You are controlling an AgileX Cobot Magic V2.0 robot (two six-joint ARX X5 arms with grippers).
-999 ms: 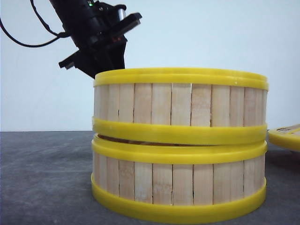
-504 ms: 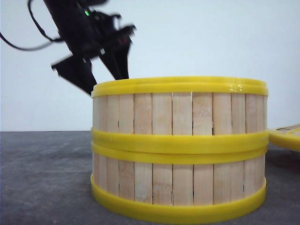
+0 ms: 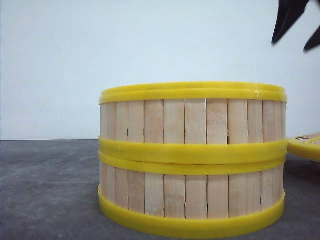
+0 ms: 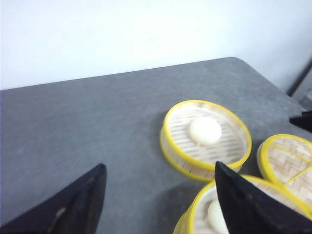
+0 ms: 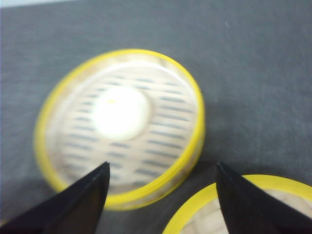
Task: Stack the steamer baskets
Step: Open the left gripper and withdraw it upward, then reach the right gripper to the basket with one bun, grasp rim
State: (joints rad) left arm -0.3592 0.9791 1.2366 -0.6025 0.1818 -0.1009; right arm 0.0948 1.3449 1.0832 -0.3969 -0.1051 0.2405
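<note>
Two steamer baskets stand stacked in the middle of the front view, yellow rims flush. A single steamer basket with a white bun in it sits farther back on the table; it is also the steamer basket in the right wrist view. My left gripper is open and holds nothing, beside the stack's top basket, which has a bun inside. My right gripper is open and hovers over the single basket's near rim. In the front view the right gripper shows at the top right.
A flat yellow-rimmed lid with a woven face lies right of the stack, its edge showing as the lid in the front view. A yellow-rimmed round piece, seemingly that lid, sits under my right finger. The table top is dark grey.
The upper basket dropped from a tilted gap to sit flush on the lower one. The left gripper let go and left the front view. The right gripper's fingers entered at top right.
</note>
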